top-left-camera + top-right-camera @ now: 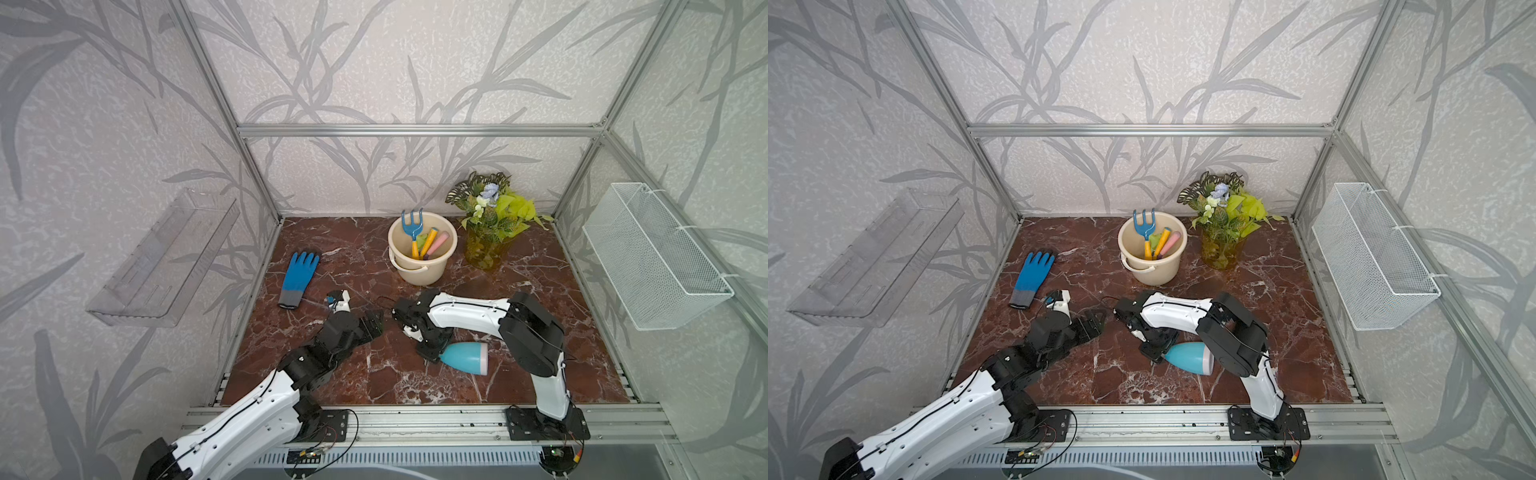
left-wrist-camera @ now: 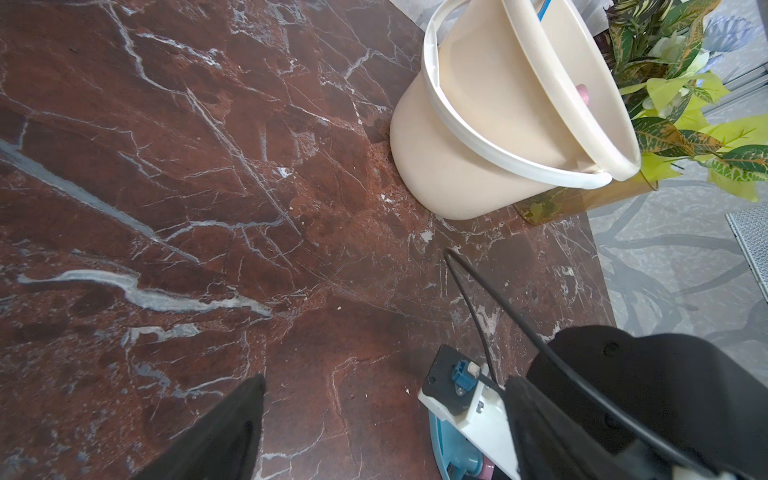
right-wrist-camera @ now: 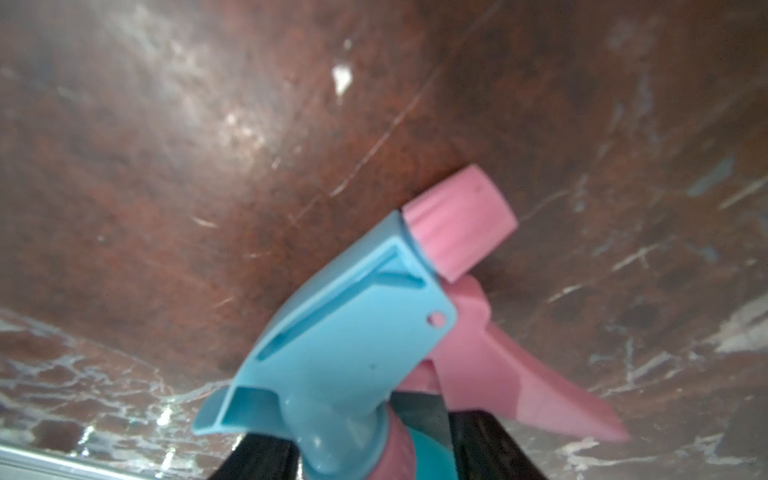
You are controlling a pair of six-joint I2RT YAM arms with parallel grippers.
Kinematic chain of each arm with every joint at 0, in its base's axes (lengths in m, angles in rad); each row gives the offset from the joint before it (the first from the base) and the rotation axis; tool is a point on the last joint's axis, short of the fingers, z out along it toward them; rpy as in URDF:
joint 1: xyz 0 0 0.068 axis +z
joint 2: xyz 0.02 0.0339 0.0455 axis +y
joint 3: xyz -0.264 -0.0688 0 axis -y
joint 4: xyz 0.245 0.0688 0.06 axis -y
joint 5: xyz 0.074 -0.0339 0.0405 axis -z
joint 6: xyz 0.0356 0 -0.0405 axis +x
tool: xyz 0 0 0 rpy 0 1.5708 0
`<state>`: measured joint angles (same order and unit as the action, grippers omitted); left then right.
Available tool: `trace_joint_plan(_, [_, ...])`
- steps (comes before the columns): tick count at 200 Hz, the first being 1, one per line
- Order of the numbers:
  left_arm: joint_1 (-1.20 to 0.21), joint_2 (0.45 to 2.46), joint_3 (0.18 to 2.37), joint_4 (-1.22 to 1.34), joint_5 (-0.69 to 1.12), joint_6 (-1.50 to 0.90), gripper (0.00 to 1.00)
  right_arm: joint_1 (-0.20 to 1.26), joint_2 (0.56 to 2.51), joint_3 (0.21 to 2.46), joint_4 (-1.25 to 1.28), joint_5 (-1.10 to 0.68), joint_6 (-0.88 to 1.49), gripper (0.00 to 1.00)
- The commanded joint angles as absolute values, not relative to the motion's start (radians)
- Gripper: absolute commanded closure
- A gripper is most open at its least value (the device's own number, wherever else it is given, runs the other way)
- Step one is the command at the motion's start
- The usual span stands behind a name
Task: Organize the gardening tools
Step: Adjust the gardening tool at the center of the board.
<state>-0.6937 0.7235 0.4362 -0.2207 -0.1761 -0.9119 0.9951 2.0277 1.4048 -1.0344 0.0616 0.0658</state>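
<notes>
Observed: the spray bottle (image 1: 465, 357) lies on its side on the marble table (image 1: 540, 291), at lower centre in both top views. Its long axis runs nearly level across the frame, with the pink-rimmed base to the right and the spray head to the left. The right gripper (image 1: 431, 352) is down at the head end, set across that axis at the neck. In the right wrist view its black fingers (image 3: 266, 457) stand on either side of the neck, below the blue spray head (image 3: 353, 332) and the pink trigger (image 3: 519, 374). A sliver of gap shows on one side, so I cannot tell whether they pinch the neck or merely bracket it. The bottle's body rests on the table, not raised. The left gripper (image 1: 372, 324) sits just up and left of the head, apart from it, jaws spread and empty. Finding: the right arm is the nearer, and the only one placed to take the bottle. The coming move turns on a sound hold at the neck, since the bulk of the body trails off to the right and may swing down on lifting. The bucket (image 1: 419, 274), upper centre, already holds the blue fork (image 1: 412, 222) and other handles. The glove (image 1: 300, 276) lies to its left.
</notes>
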Motion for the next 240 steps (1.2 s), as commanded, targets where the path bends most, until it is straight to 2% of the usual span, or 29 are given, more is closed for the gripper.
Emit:
trace_joint_plan(1, [-0.687, 0.704, 0.437, -0.24, -0.174, -0.904, 0.08, 0.99, 2.065, 1.422, -0.997, 0.108, 0.093, 0.5])
trace_joint_plan(28, [-0.686, 0.695, 0.43, -0.241, -0.172, -0.907, 0.09, 0.978, 2.063, 1.428, -0.973, 0.096, 0.104, 0.6])
trace_joint_plan(43, [-0.686, 0.692, 0.43, -0.241, -0.172, -0.907, 0.09, 0.974, 2.054, 1.435, -0.968, 0.111, 0.106, 0.61])
trace_joint_plan(66, [-0.684, 0.691, 0.433, -0.24, -0.174, -0.907, 0.09, 0.959, 2.014, 1.441, -0.945, 0.126, 0.113, 0.68])
trace_joint_plan(122, [-0.683, 0.695, 0.436, -0.229, -0.173, -0.909, 0.09, 0.914, 1.83, 1.365, -0.809, 0.16, 0.141, 0.7])
trace_joint_plan(162, [-0.681, 0.708, 0.446, -0.214, -0.172, -0.904, 0.09, 0.864, 1.632, 1.254, -0.635, 0.219, 0.163, 0.71])
trace_joint_plan(210, [-0.68, 0.746, 0.468, -0.178, -0.151, -0.891, 0.09, 0.802, 1.394, 1.049, -0.325, 0.315, 0.182, 0.71])
trace_joint_plan(240, [-0.68, 0.782, 0.492, -0.158, -0.143, -0.873, 0.09, 0.78, 1.264, 0.868, -0.021, 0.382, 0.11, 0.71])
